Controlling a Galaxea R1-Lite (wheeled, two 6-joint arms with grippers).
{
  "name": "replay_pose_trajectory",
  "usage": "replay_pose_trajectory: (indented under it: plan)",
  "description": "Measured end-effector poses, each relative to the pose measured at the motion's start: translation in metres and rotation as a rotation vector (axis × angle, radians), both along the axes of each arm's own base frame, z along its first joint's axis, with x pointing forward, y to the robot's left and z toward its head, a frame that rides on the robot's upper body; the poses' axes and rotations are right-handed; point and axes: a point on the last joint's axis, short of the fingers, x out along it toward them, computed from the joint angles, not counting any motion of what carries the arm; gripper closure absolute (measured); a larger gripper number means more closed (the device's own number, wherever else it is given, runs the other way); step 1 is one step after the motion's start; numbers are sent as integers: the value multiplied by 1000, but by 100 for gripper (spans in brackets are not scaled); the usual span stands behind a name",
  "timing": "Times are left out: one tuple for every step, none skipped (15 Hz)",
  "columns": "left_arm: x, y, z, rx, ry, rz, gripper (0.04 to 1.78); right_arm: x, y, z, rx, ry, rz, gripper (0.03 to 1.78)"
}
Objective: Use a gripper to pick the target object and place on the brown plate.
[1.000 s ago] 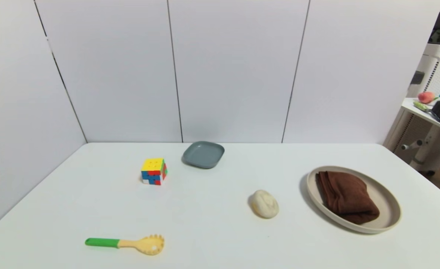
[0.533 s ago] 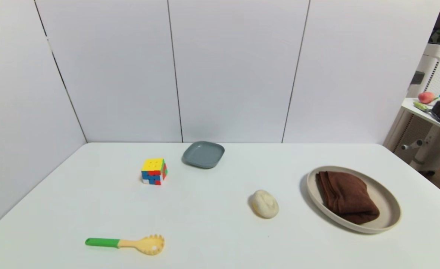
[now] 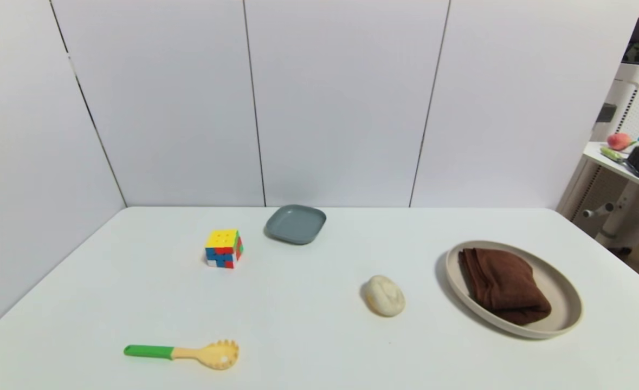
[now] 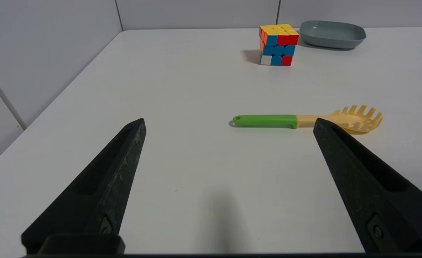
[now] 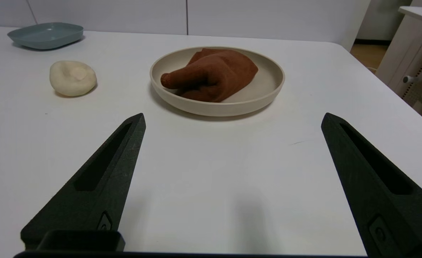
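White table (image 3: 297, 303) holds steady, nothing has shifted: towel (image 3: 503, 284) already on the brown plate (image 3: 566, 295) at right; left gripper (image 4: 228, 123) and right gripper (image 5: 232, 120) both spread wide, empty. Looks done.

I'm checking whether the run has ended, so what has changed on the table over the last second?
Nothing visibly changed. The brown towel lies on the beige plate as before, and the bun-like lump, cube, grey dish and pasta spoon sit where they were. Both arms are out of the head view; the left end effector and right end effector hang open above the table.
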Motion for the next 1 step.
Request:
replay_pose_trajectory:
  plan:
    - [0,0,0,0,0,0,13,0,0,0,-6,-2,3,12]
